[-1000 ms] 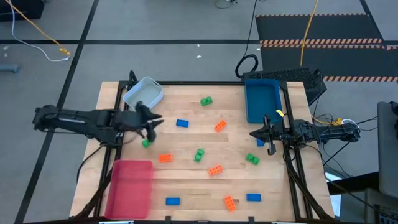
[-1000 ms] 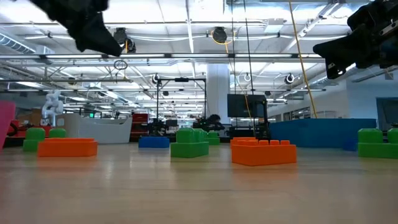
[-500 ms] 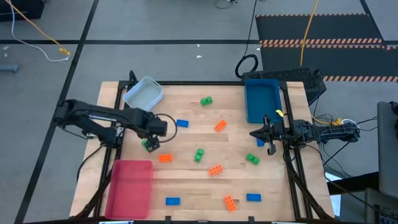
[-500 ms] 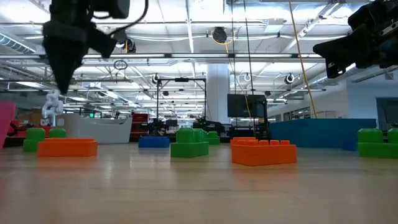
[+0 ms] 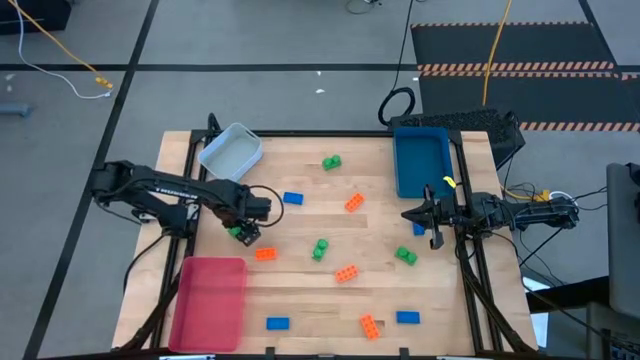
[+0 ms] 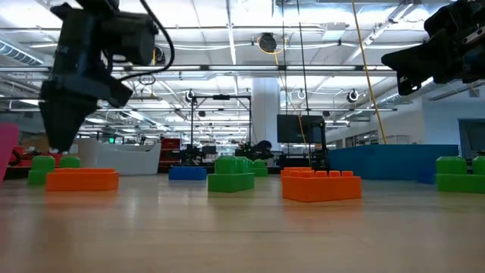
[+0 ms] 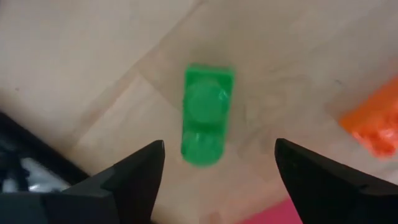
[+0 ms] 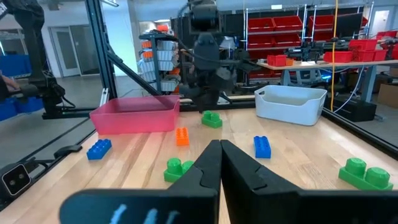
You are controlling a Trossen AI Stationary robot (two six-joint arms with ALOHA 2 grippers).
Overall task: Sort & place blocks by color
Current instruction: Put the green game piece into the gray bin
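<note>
Opening wide, my left gripper (image 7: 214, 171) has just come down over the green block (image 7: 207, 116) lying near the red tray (image 5: 210, 300). Next I can grab it.

You are not getting any readable text, label, brand, number or sign in these views; nothing legible is showing on the table, the trays, the bricks, the arms or the room behind.
</note>
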